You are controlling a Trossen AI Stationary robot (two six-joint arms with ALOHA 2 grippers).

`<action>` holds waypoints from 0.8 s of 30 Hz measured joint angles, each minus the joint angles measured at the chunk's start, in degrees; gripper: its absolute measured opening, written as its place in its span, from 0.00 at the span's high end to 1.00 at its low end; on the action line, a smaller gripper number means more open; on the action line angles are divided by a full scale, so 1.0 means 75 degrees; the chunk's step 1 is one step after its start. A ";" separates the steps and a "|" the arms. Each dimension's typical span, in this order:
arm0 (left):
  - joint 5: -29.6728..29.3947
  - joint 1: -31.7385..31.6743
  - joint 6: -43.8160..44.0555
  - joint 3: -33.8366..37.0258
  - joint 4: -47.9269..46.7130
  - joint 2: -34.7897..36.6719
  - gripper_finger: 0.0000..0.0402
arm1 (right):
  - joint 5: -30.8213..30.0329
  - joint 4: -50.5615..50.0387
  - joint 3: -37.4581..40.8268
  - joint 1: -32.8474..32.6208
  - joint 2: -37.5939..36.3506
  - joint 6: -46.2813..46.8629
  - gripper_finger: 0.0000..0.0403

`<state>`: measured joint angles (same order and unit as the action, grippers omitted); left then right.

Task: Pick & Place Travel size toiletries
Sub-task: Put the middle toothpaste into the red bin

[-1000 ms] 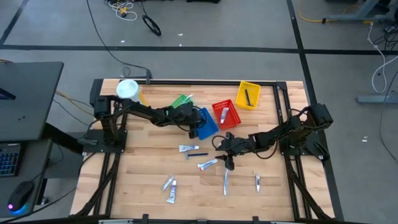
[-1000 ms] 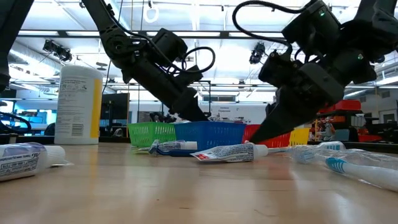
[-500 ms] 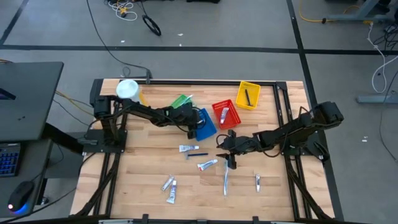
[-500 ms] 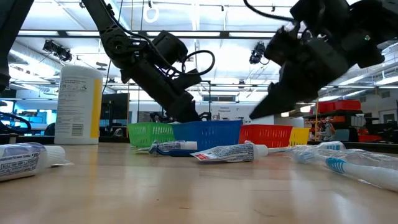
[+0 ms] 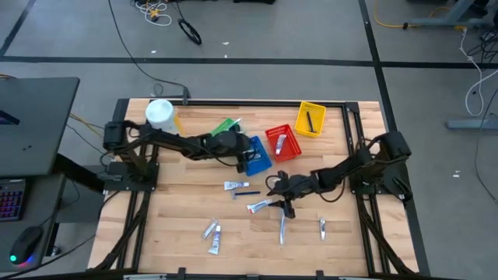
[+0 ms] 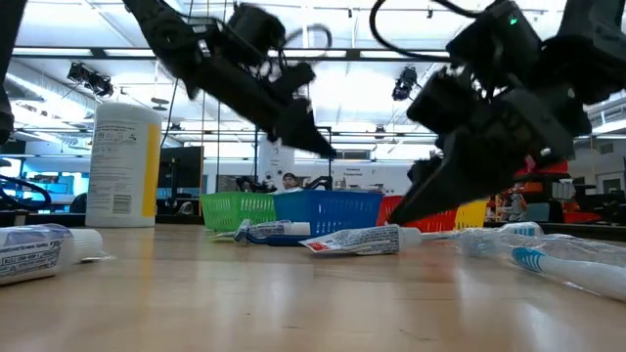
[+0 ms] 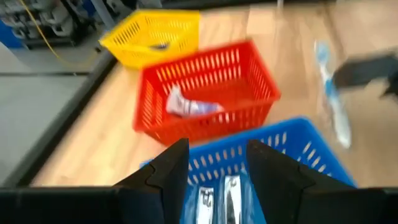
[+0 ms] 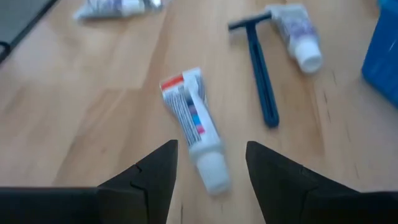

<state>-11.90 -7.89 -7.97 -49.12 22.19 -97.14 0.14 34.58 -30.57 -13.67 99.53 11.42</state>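
Note:
Small toiletries lie on the wooden table. My right gripper (image 8: 211,149) is open and low over a white toothpaste tube (image 8: 193,124), a finger on either side of its cap end without touching; the high view shows this gripper (image 5: 282,199) beside the tube (image 5: 260,206). A dark blue razor (image 8: 261,93) and another white tube (image 8: 298,34) lie flat just beyond. My left gripper (image 7: 217,165) is open and empty, hovering above the blue basket (image 7: 298,149), which holds two small items (image 7: 217,199). The red basket (image 7: 205,74) holds a tube (image 7: 189,107).
A yellow basket (image 5: 310,118) with a dark item, a green basket (image 5: 227,127) and a big white canister (image 5: 159,113) stand along the far side. Toothbrushes (image 5: 282,227) (image 5: 322,227) and two tubes (image 5: 212,235) lie toward the near edge, with bare wood around them.
My left gripper has risen from inside the blue basket to above its rim, opening wider. My right gripper lifted away from the toothpaste tube, then came back down over it, open throughout. The toiletries on the table have stayed put.

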 joint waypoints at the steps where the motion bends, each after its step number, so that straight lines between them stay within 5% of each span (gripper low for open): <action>1: -0.0060 0.0054 0.0005 0.0000 -0.0071 0.0173 0.58 | -0.0001 0.0049 0.0000 0.0000 0.0096 -0.0003 0.51; 12: -0.0130 0.0668 0.0448 0.0000 -0.1342 0.1613 0.58 | -0.0003 -0.0002 0.0000 0.0003 0.0369 -0.0047 0.52; 24: -0.0137 0.1081 0.2375 0.0003 -0.3516 0.2511 0.63 | 0.0264 0.0057 -0.0003 -0.0003 0.0404 -0.0104 0.79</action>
<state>-12.93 0.22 9.85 -49.10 -4.18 -78.31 2.12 35.00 -30.59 -13.69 102.56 10.64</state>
